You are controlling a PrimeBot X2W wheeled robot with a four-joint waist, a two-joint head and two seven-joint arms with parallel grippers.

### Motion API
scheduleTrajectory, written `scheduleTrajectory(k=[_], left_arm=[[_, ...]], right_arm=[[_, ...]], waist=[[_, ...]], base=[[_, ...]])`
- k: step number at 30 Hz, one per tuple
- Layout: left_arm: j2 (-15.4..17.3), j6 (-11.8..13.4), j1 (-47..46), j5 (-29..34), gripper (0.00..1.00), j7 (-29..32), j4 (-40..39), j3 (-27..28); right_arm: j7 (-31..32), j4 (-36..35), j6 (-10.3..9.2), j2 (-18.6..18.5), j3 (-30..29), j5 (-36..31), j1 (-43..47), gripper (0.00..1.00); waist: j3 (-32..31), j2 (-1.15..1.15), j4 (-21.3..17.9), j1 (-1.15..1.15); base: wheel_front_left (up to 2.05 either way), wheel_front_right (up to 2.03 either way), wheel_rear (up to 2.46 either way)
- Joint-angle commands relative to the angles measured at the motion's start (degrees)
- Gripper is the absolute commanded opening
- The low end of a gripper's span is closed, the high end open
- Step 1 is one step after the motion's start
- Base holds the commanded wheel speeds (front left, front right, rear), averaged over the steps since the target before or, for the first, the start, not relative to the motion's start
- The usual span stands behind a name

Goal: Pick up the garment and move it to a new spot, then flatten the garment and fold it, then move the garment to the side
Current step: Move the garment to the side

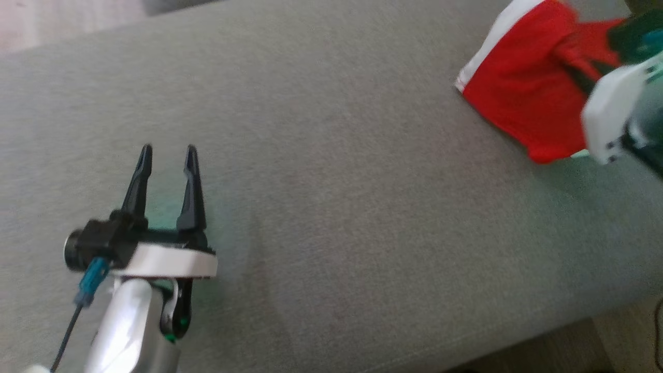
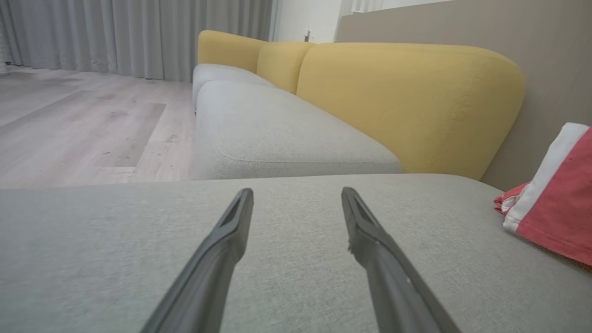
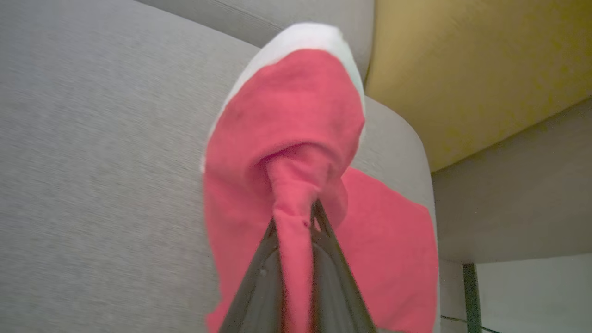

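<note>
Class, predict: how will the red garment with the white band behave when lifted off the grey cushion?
Probably floppy: the red, white-banded garment bunches into a thin pinch in the right gripper. Likely light, since that one pinch holds a fold up. It may drag on the woven grey cushion.

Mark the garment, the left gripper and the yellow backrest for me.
garment (image 1: 520,98), head view, middle of the red cloth.
left gripper (image 1: 168,150), head view, midway between its open fingertips.
yellow backrest (image 2: 407,101), left wrist view, middle of its front face.
</note>
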Motion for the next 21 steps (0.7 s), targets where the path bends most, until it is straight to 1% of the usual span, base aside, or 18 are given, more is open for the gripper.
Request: scheduleTrajectory(k=[1,6,11,17,18,19,20,21], left_arm=[[1.34,0.25,-2.35,0.59,1.0,0.34,-2.14,1.4],[2.51,0.27,-3.87,1.71,1.0,2.41,-3.85,0.25],[3.87,0.26,-4.69,2.27,1.0,4.5,-6.04,-0.26],[4.83,0.57,-5.31,2.8,1.0,6.37,-8.52,-0.79],[4.93,0.62,-5.37,2.85,1.0,6.49,-8.77,-0.87],[4.95,0.68,-5.39,2.91,1.0,6.56,-8.97,-0.99],[4.96,0.78,-5.38,2.93,1.0,6.6,-9.09,-1.05],[4.96,0.87,-5.34,2.9,1.0,6.57,-9.12,-1.07]], right_arm=[[-1.3,0.08,0.37,-1.92,0.22,0.58,-1.64,0.0],[-6.76,8.34,0.37,-2.49,0.44,3.99,-4.78,0.0],[-10.15,16.99,0.37,-3.1,0.29,3.21,-7.6,0.0],[-14.37,27.58,0.37,-1.0,-2.51,2.56,-10.18,0.0],[-15.08,29.12,0.37,-0.58,-2.71,2.02,-10.49,0.51],[-15.85,30.28,0.37,0.01,-2.88,1.83,-10.68,0.64],[-16.87,31.54,0.37,0.64,-3.5,1.84,-11.0,0.69],[-17.77,32.78,0.37,1.13,-3.81,1.57,-11.29,0.98]], waist=[[2.86,0.0,-2.68,0.0],[5.73,0.0,-4.09,0.0],[8.26,0.0,-4.24,0.0],[10.95,0.0,-3.42,0.0],[11.17,0.0,-3.29,0.0],[11.35,0.0,-3.1,0.0],[11.44,0.0,-2.98,0.0],[11.41,0.0,-2.83,0.0]], base=[[0.0,0.0,0.0],[0.0,0.0,0.0],[0.0,0.0,0.0],[0.0,0.0,0.0],[0.0,0.0,0.0],[0.0,0.0,0.0],[0.0,0.0,0.0],[0.0,0.0,0.0]])
